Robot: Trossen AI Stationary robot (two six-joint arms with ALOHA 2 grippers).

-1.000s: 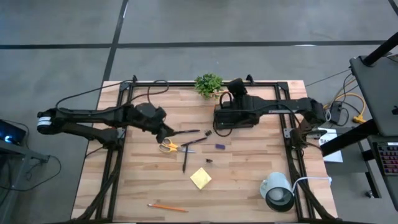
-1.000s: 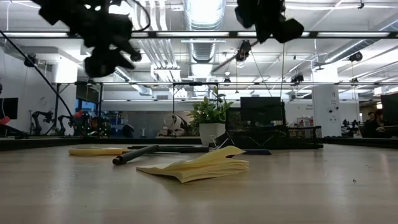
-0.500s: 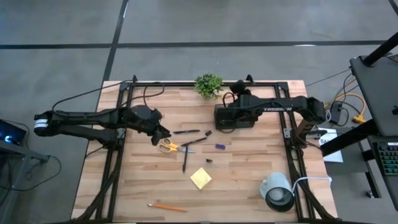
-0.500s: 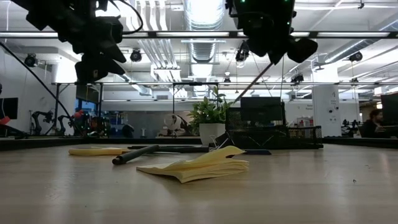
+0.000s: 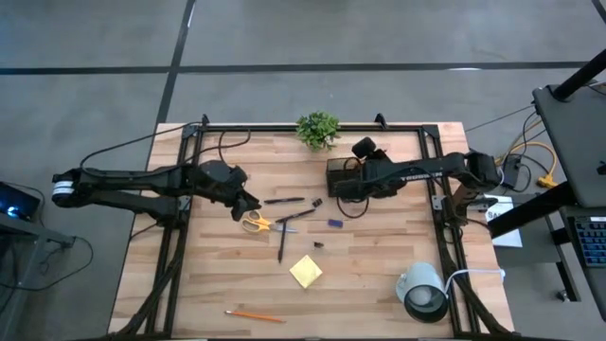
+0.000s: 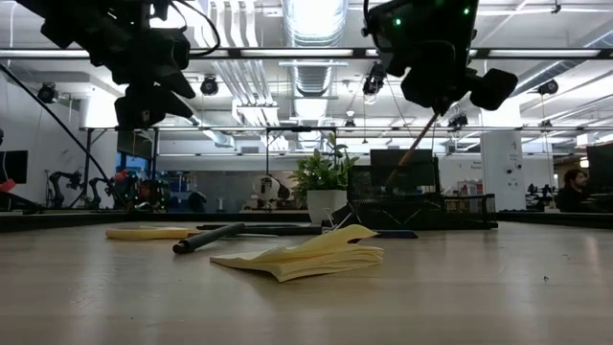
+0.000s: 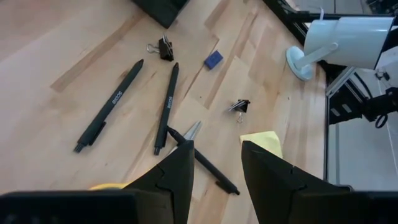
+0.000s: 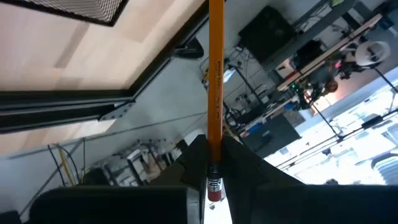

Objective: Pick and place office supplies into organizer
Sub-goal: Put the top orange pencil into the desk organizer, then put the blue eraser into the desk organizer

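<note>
**Right gripper holding pencil over organizer; left gripper poised above pens**

The right gripper (image 8: 213, 163) is clamped on an orange pencil (image 8: 215, 74), its fingers pinching the eraser end so the shaft projects forward. In the low view the pencil (image 6: 414, 149) slants down toward the black mesh organizer (image 6: 421, 209); this tilt likely serves to steer the tip into a compartment. From above, the gripper (image 5: 363, 169) sits over the organizer (image 5: 341, 179) near the potted plant (image 5: 317, 129).

The left gripper (image 7: 216, 163) hovers with fingers apart and empty above three dark pens (image 7: 166, 107) and the yellow-handled scissors (image 5: 256, 223), probably lining up a pick. Binder clips (image 7: 239, 106), a yellow sticky-note pad (image 5: 305, 272) and a second pencil (image 5: 254, 314) lie loose on the table (image 5: 379, 275).
</note>
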